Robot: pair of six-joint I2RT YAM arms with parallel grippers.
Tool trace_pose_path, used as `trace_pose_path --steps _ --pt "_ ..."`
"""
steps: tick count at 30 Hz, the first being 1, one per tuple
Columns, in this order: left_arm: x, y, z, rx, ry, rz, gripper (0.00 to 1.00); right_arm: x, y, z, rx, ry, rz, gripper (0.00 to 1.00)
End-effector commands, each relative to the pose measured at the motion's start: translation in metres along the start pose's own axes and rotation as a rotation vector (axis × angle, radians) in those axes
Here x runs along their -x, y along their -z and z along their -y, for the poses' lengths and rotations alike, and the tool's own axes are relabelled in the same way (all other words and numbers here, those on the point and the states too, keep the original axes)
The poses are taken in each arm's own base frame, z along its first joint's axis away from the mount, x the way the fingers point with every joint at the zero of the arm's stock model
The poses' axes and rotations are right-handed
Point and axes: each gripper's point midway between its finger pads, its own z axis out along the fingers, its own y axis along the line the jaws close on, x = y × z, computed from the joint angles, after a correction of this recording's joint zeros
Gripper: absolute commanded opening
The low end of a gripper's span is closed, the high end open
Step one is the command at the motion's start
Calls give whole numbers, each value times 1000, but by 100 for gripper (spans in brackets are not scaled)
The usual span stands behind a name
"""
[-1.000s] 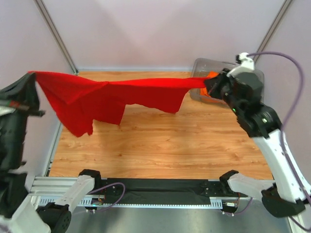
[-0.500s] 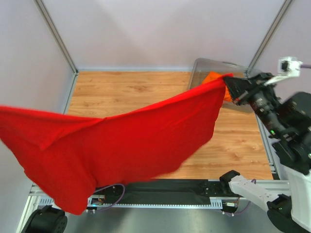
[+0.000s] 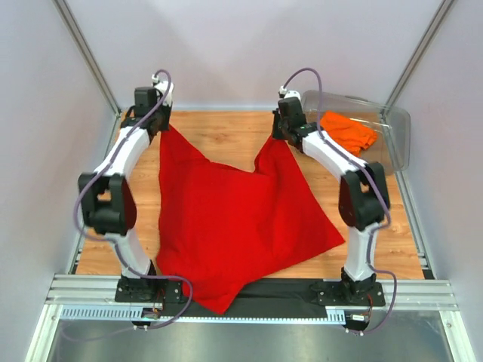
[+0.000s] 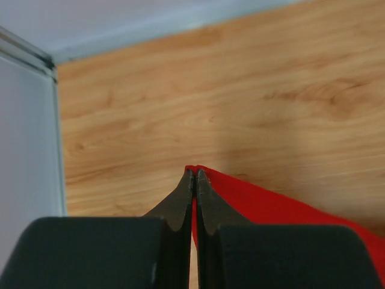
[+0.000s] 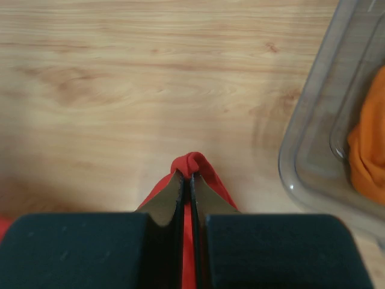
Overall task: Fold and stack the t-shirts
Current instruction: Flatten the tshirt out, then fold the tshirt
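The red t-shirt (image 3: 230, 226) hangs spread above the wooden table, its near end hanging over the front rail. My left gripper (image 3: 161, 130) is shut on the shirt's far left corner, seen pinched in the left wrist view (image 4: 194, 173). My right gripper (image 3: 281, 137) is shut on the far right corner, a small red fold between the fingertips in the right wrist view (image 5: 187, 173). The orange t-shirt (image 3: 348, 131) lies crumpled in the clear plastic bin; it also shows in the right wrist view (image 5: 367, 150).
The clear plastic bin (image 3: 396, 139) stands at the far right corner of the table (image 3: 219, 136), its rim close to my right gripper (image 5: 301, 156). Grey walls and metal posts (image 3: 87, 53) bound the table. The black front rail (image 3: 302, 290) runs along the near edge.
The shirt was stretched in the air between raised arms near the camera. Both arms have swung forward and down to the far side, and the shirt now hangs spread above the table.
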Motion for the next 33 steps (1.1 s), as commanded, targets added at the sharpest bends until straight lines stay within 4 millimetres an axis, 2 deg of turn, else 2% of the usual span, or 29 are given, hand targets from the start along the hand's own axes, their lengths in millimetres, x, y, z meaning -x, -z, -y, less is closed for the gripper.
trace_pose_path --steps 1,2,3,5,6,7,8,9,10,12,13,15,16,18,19,20,21,22,23,24,26,27,28,29,30,31,32,33 --pt "12 -55 -28 50 21 89 0 40 -66 14 -22 -2 149 0" --pt "-1 -74 -33 64 27 62 0 14 -101 19 -35 12 101 0" --pt "-15 -105 -34 70 24 41 0 35 -112 14 -24 17 143 0" --pt "-29 -131 -37 91 25 22 0 28 -135 17 -28 32 118 0" --pt "-18 -138 -40 98 25 45 0 9 -156 22 -39 38 84 0" --pt "-32 -153 -34 76 20 18 0 29 -158 21 -27 28 119 0" --pt "-23 -157 -39 95 22 39 0 29 -162 22 -24 20 120 0" --pt "-24 -161 -43 109 23 39 0 31 -166 25 -28 15 130 0" --pt "-36 -168 -57 132 44 17 0 34 -172 27 -20 3 148 0" --pt "-28 -169 -70 149 70 38 0 38 -178 31 -10 -21 158 0" --pt "-30 -172 -68 134 77 32 0 33 -185 30 1 -27 156 0" --pt "-19 -168 -72 140 87 44 0 42 -190 27 18 -31 203 1" --pt "-18 -162 -73 140 93 23 0 43 -192 26 30 -36 209 1" --pt "-13 -151 -72 143 139 17 0 58 -193 27 35 -70 264 1" --pt "0 -136 -73 145 165 34 0 67 -193 28 48 -89 289 1" --pt "-7 -130 -68 135 191 13 0 75 -193 28 62 -113 309 1" --pt "-3 -123 -64 123 233 18 0 82 -194 34 62 -161 323 1" --pt "10 -104 -57 102 242 34 0 87 -194 34 73 -180 337 1" --pt "1 -98 -50 96 248 6 0 84 -200 35 77 -189 336 1" --pt "13 -81 -47 100 274 23 0 98 -197 37 87 -196 363 1" --pt "-1 -65 -32 68 305 -39 0 100 -198 37 103 -211 363 2" --pt "8 -45 -29 48 314 -27 0 102 -197 43 101 -224 367 2" --pt "9 -36 -13 24 316 -34 0 106 -195 45 111 -243 370 1" --pt "-6 -29 2 15 318 -74 0 107 -193 47 111 -253 364 1" --pt "0 -9 4 17 329 -65 0 112 -190 53 108 -262 364 0" --pt "-4 0 10 6 363 -80 0 109 -188 58 96 -279 338 0" --pt "-17 8 22 -8 369 -116 0 107 -186 57 120 -284 317 0" --pt "-13 27 25 -5 379 -105 0 108 -182 59 137 -293 301 0"
